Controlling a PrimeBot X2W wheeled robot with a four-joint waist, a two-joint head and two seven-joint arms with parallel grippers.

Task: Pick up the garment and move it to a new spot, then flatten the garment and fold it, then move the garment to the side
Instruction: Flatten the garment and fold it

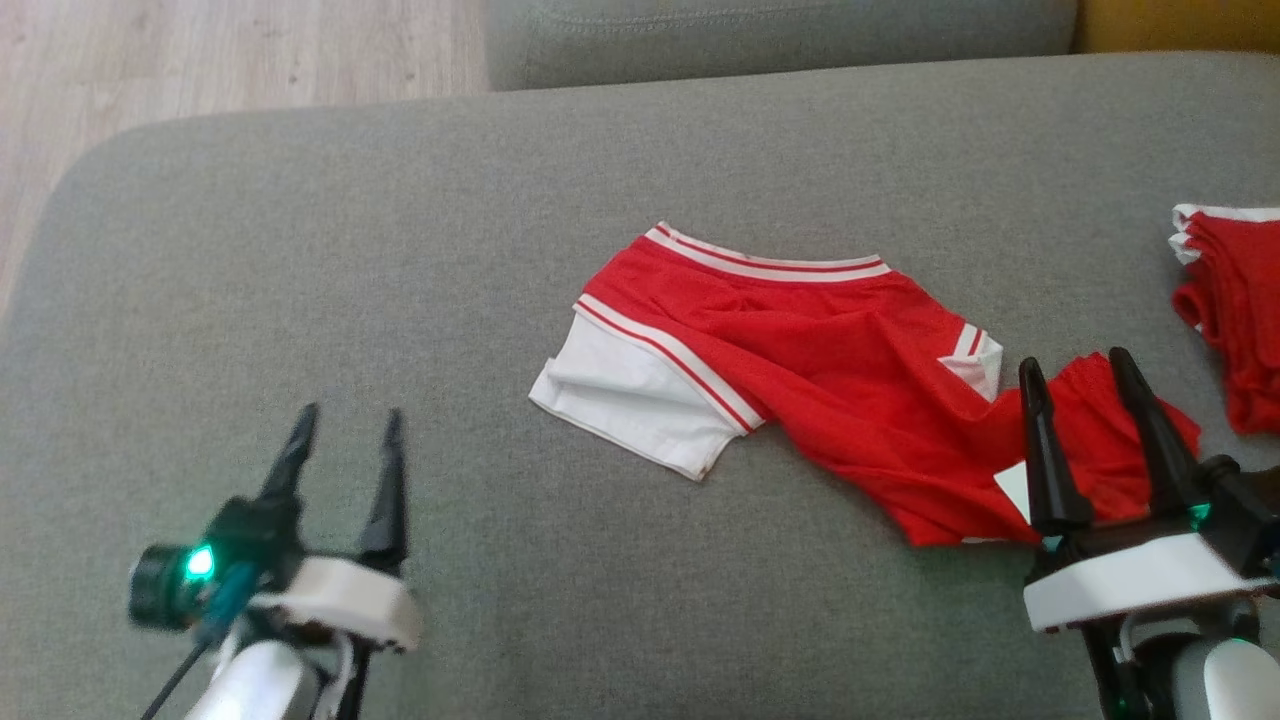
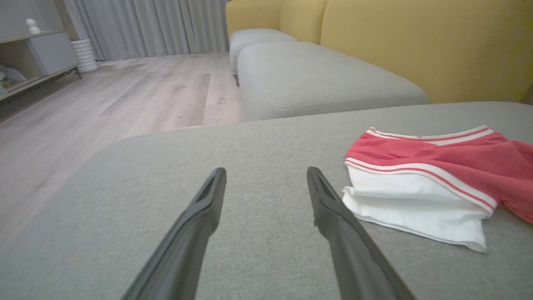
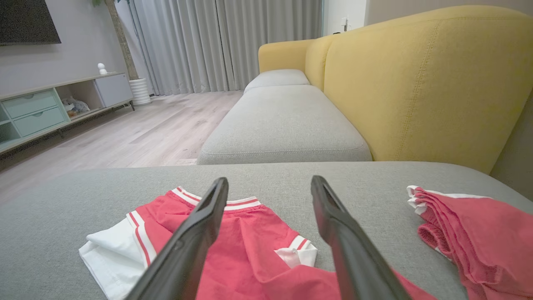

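- Red-and-white garment (image 1: 800, 340) lay crumpled on the grey sofa cushion (image 1: 300, 250), mid-frame in the head view and trailing toward 4 o'clock. White part folded under at its 9 o'clock end.
- Left pincer (image 1: 351, 412) at 7 o'clock, fingers spread, pinching nothing, well apart from the cloth. In its wrist view the white edge sat at 3 o'clock.
- Right pincer (image 1: 1075, 360) at 4 o'clock, fingers spread and empty, poised over the garment's trailing end. Contact with the cloth could not be judged.
- Second red pile (image 1: 1235, 320) at 3 o'clock, near the right pincer.
- Judged stage: first pick-up not yet made.
- Risk: a shallow pinch could catch the top layer alone, since the cloth lay doubled. The garment would then unroll or slip free on the lift.
- Risk: lifting by the trailing end alone could drag the rest along the cushion and bunch it worse.
- Risk: a right pincer drifting toward 3 o'clock could snag the second pile and pull both along.
- Risk: the left pincer's long reach could nudge the white fold before closing.
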